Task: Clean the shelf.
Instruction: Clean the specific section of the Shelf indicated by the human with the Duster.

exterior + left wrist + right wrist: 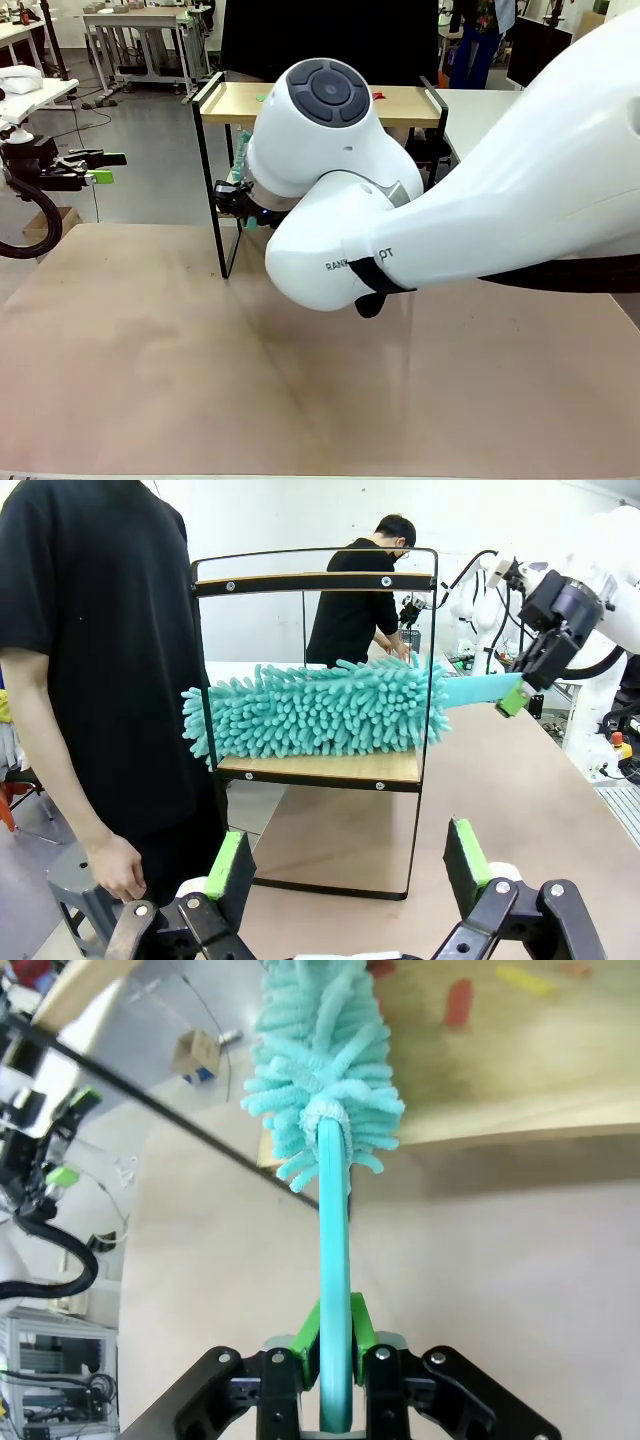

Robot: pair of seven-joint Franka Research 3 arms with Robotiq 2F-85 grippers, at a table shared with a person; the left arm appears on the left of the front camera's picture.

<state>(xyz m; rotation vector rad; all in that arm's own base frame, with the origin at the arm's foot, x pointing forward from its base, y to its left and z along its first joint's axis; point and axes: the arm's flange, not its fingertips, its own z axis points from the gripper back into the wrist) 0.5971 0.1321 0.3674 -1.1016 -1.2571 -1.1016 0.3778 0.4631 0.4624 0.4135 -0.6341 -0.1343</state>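
Brown paper-coloured tabletop (150, 350) runs under everything, and the shelf (330, 768), a two-tier rack of light wooden boards in a thin black frame, stands on it straight ahead of both tools. My right gripper (335, 1330) is clamped on the flat teal handle of a fluffy teal chenille duster (320, 708). Beyond the fingertips, the duster's head lies across the lower board, at its left end. My left gripper (348, 860) has its pads apart and holds nothing, looking at the shelf from well back.

To sweep well, I'd judge the head should press only lightly on the wood and travel along the board's length. The handle must stay clear of the black post it passes beside, since a snag there could shove the light rack. Blurred red and yellow scraps (458, 1002) sit beside the head; I'd steer toward them. A person in a black shirt (100, 660) stands just behind the rack, so I'd keep each stroke clear of them.
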